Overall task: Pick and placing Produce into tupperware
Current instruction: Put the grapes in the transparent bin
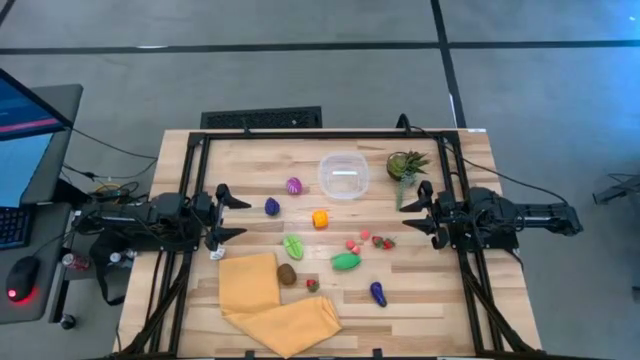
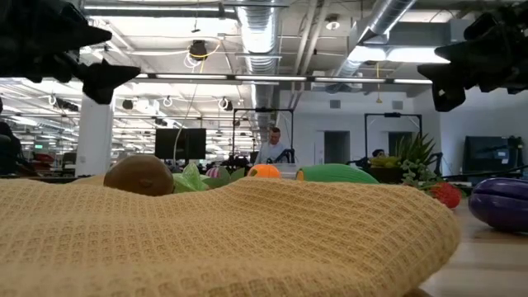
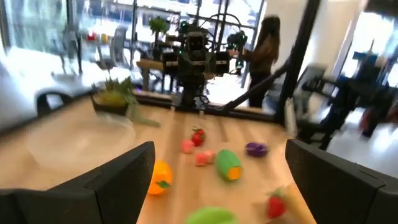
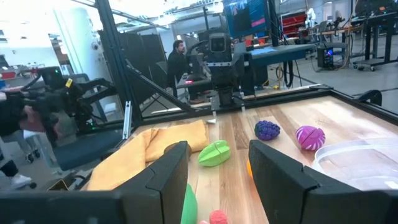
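Wood table (image 1: 440,300): pale planks fill the centre of the high view, with the toy produce scattered across the middle.
Tub (image 1: 344,175): clear round tupperware, upper centre of the high view, nothing in it; looks thin-walled and light, likely to slide if bumped.
Produce: magenta piece (image 1: 294,185) and purple piece (image 1: 272,206) left of the tub; orange piece (image 1: 320,218) just below it; leafy green piece (image 1: 293,246), smooth green piece (image 1: 346,261), brown piece (image 1: 287,274) and a second purple piece (image 1: 378,293) lower down; small red pieces (image 1: 383,241) right of centre.
Handling: the pieces look like small, light, hard plastic, smooth and rounded, so probably slippery; a grip across the widest middle of each seems safest.
Cloth (image 1: 270,300): yellow, soft, folded at lower centre, touching the brown piece.
Plant (image 1: 406,164): potted, just right of the tub.
Left gripper (image 1: 232,213): middle left of the high view, fingers wide apart, holding nothing.
Right gripper (image 1: 415,212): middle right, fingers partly apart, holding nothing.
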{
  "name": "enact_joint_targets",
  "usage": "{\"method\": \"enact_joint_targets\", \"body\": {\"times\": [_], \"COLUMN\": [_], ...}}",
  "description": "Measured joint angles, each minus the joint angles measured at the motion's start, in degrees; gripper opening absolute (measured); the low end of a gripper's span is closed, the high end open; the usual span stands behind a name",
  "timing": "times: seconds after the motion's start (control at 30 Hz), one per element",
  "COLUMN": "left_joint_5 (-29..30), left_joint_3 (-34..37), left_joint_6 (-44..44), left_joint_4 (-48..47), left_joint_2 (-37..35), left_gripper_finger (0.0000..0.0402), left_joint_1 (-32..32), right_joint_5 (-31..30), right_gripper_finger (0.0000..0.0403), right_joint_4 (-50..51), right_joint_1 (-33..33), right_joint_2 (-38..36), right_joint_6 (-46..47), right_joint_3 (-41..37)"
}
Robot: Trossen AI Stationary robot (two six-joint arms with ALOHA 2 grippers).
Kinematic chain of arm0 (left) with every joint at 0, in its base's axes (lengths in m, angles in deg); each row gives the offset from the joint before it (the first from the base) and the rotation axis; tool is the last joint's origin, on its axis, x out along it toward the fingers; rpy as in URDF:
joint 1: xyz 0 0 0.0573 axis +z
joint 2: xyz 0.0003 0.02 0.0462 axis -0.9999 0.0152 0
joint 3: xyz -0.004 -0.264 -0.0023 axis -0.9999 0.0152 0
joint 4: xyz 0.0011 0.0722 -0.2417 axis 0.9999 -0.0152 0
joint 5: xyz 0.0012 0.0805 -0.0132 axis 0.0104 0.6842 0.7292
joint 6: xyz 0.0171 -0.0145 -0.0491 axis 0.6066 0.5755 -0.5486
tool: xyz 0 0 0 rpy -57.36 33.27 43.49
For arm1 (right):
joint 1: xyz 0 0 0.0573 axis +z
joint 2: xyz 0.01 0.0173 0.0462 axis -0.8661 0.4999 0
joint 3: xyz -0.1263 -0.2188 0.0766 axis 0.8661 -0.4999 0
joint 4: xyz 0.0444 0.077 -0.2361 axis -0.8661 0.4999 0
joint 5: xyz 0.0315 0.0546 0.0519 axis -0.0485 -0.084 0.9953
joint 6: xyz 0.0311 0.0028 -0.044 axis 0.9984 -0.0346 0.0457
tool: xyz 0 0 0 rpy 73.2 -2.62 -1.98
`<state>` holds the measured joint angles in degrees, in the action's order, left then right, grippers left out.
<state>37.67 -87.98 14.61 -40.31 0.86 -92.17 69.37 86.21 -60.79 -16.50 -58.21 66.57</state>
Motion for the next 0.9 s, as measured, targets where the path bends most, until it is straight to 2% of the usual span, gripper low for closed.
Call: {"method": "enact_joint_targets", "body": {"times": [0.1,0.23,0.47,0.63,0.8,0.9], "left_joint_5": [1.94,6.13,10.85,12.18,16.58,16.89], "left_joint_3": [0.0,0.0,0.0,0.0,0.0,0.0], "left_joint_6": [-10.22,-16.5,-18.24,-26.13,-31.15,-35.86], "left_joint_4": [0.33,3.74,9.55,12.91,14.44,14.28], "left_joint_2": [0.02,0.02,0.02,0.02,0.0,0.0], "left_gripper_finger": [0.0352,0.0352,0.0352,0.0352,0.0352,0.0352], "left_joint_1": [-0.01,0.01,-0.01,0.0,0.01,0.03], "right_joint_5": [0.0,-1.69,-4.2,-4.57,-7.46,-7.75], "right_gripper_finger": [0.0194,0.0194,0.0194,0.0194,0.0194,0.0194], "right_joint_4": [-3.46,-9.15,-17.48,-21.91,-25.55,-25.36], "right_joint_1": [-0.01,-0.15,-0.13,-0.13,-0.13,-0.13], "right_joint_2": [-0.02,-0.02,-0.01,-0.02,-0.02,-0.02], "right_joint_6": [10.93,19.38,24.05,33.28,33.11,32.94], "right_joint_3": [0.0,0.02,0.0,0.0,0.0,0.0]}}
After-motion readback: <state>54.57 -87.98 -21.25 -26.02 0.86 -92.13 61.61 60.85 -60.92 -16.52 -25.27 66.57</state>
